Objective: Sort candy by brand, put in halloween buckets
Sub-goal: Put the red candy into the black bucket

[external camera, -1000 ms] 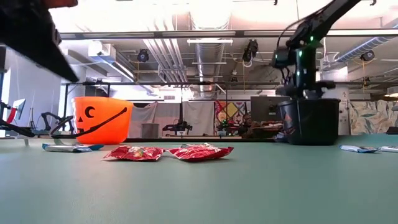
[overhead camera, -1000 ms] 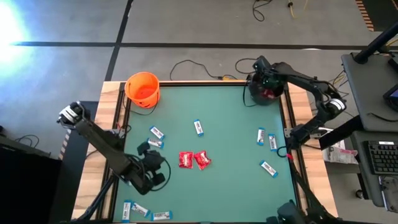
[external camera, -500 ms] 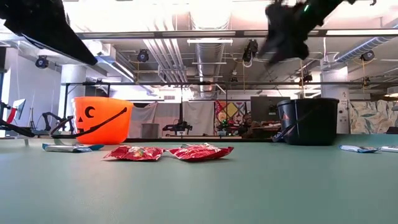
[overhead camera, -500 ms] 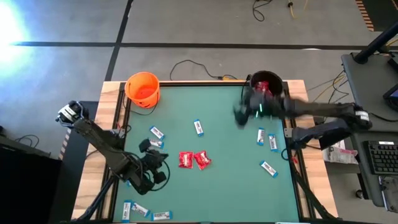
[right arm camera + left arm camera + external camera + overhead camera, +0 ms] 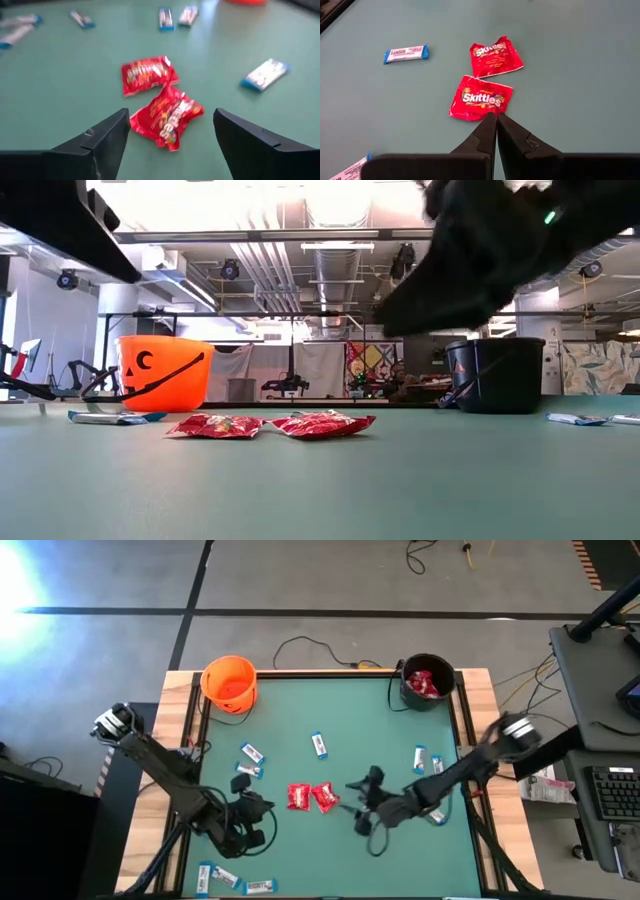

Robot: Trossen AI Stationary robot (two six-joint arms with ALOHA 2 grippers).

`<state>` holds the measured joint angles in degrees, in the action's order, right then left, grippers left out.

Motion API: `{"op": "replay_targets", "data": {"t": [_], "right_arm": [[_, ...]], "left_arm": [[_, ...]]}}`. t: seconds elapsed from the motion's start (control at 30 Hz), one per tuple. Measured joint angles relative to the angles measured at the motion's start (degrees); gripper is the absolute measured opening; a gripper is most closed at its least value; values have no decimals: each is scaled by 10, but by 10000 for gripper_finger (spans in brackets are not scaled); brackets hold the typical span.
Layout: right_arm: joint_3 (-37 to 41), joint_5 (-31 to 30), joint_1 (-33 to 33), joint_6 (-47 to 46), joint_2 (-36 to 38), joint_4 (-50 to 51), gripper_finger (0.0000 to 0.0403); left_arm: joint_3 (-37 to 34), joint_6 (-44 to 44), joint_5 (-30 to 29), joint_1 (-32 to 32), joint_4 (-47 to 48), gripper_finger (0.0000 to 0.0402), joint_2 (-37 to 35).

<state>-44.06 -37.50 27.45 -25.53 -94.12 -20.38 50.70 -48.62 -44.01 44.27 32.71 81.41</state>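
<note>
"Skittles" in white on two red packets (image 5: 481, 98), hands nearby.

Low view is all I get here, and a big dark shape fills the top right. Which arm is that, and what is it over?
Observer: That is the right gripper, above the middle of the table, just right of the two red packets.
Operator: Are its jaws open?
Observer: Yes, wide apart, facing the nearer red packet and not touching it.
Operator: And the left arm?
Observer: The left gripper hangs on the packets' other side, jaws shut, holding nothing.
</note>
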Motion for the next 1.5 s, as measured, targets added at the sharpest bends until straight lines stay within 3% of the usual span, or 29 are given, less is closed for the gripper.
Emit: {"op": "replay_targets", "data": {"t": [0.17, 0.33, 0.57, 0.77, 0.97, 1.17, 1.5], "right_arm": [[-58, 2, -12, -19, -94, 1, 312], [-109, 3, -38, -3, -162, 1, 317], [-182, 13, -64, 19, -250, -1, 280], [-226, 5, -64, -8, -292, 22, 214], [-227, 9, -57, -45, -286, 75, 130], [-223, 24, -32, -24, -249, 103, 59], [-170, -11, 13, -30, -103, 244, 56]], "left_arm": [[0, -9, 0, 10, -1, 0, -9], [-3, -32, 0, 29, -3, 0, -9], [-19, -95, -25, 39, -7, 0, -7], [-22, -121, -26, 44, -11, 0, -7], [-23, -138, -34, 47, -16, 0, -6], [-23, -136, -70, 56, -81, 0, -3], [-11, -103, -96, 54, -151, 0, 12]]}}
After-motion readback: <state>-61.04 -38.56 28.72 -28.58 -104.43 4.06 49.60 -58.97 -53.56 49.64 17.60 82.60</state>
